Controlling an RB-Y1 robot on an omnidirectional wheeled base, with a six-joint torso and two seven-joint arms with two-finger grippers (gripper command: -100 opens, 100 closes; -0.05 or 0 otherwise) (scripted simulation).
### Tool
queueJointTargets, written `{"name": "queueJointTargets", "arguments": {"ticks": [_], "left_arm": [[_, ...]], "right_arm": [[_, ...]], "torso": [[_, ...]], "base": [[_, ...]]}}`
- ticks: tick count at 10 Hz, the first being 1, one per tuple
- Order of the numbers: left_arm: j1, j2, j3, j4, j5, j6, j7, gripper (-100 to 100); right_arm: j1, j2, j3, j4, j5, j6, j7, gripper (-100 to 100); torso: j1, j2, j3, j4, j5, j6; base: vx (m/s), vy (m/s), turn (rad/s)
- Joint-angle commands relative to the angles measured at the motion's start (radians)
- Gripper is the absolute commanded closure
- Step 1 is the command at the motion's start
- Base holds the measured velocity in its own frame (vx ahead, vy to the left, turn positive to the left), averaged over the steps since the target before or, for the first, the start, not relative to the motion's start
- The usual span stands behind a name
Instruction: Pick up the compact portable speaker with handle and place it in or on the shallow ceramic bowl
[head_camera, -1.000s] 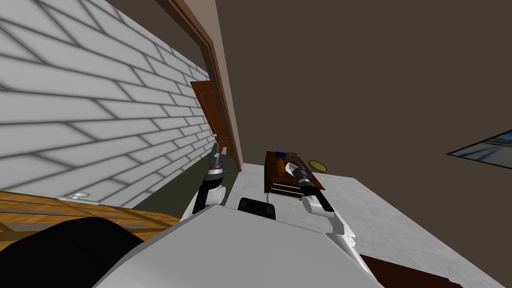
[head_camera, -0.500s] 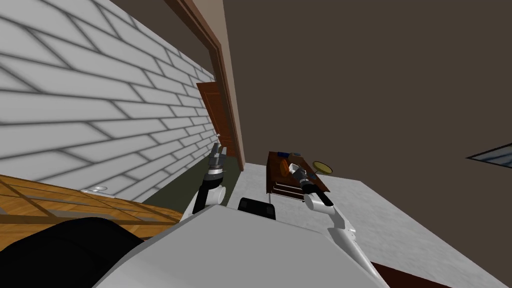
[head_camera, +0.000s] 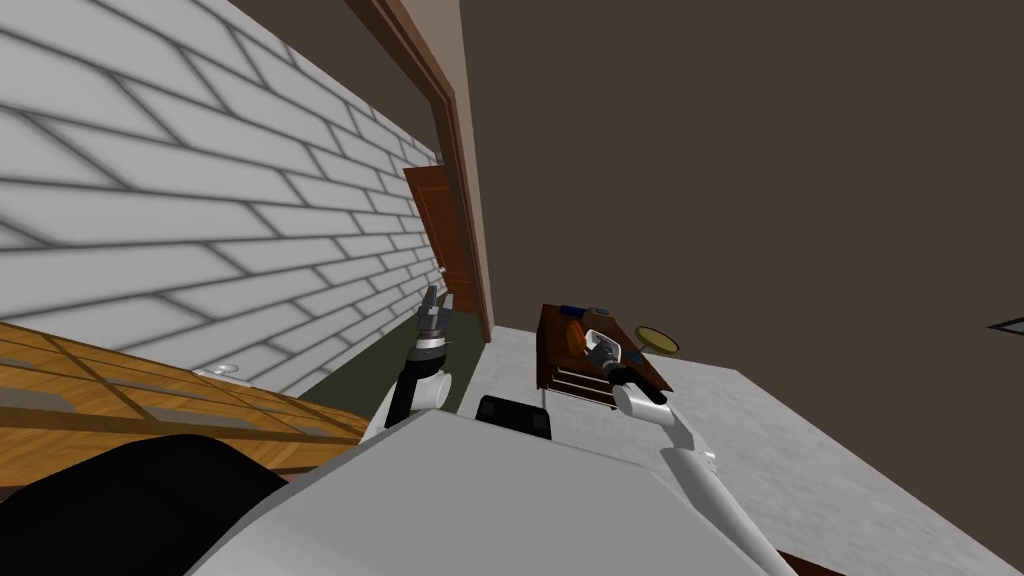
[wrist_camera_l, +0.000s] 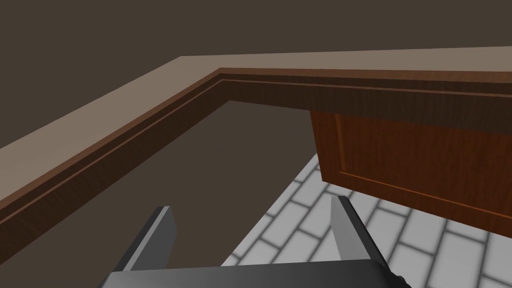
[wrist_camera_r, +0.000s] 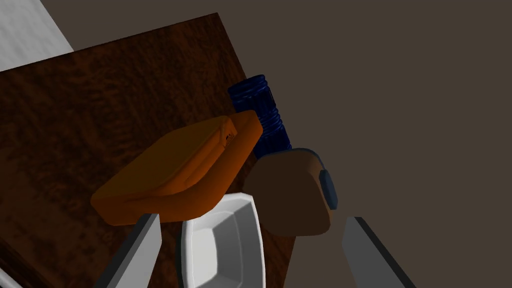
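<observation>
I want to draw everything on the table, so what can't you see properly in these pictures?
1. Right wrist view: the white bowl is cut off by the picture's edge.
2. Right wrist view: one end of the blue ribbed cylinder hides behind the flat orange thing and the brown one.
3. Head view: the yellow disc beyond the table is too small to name.
</observation>
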Motion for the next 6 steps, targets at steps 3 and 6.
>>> {"name": "queueJointTargets", "arguments": {"ticks": [3, 6], "left_arm": [[0.0, 0.0, 0.0, 0.0, 0.0, 0.0, 0.0, 0], [0.0, 0.0, 0.0, 0.0, 0.0, 0.0, 0.0, 0]], "right_arm": [[-0.027, -0.043, 0.01, 0.093, -0.059, 0.097, -0.066, -100], [-0.039, -0.07, 0.014, 0.142, -0.097, 0.153, -0.107, -100]], "torso": [[0.0, 0.0, 0.0, 0.0, 0.0, 0.0], [-0.001, -0.001, -0.001, 0.0, 0.0, 0.0]], "base": [[0.019, 0.054, 0.043], [0.03, 0.043, 0.028]]}}
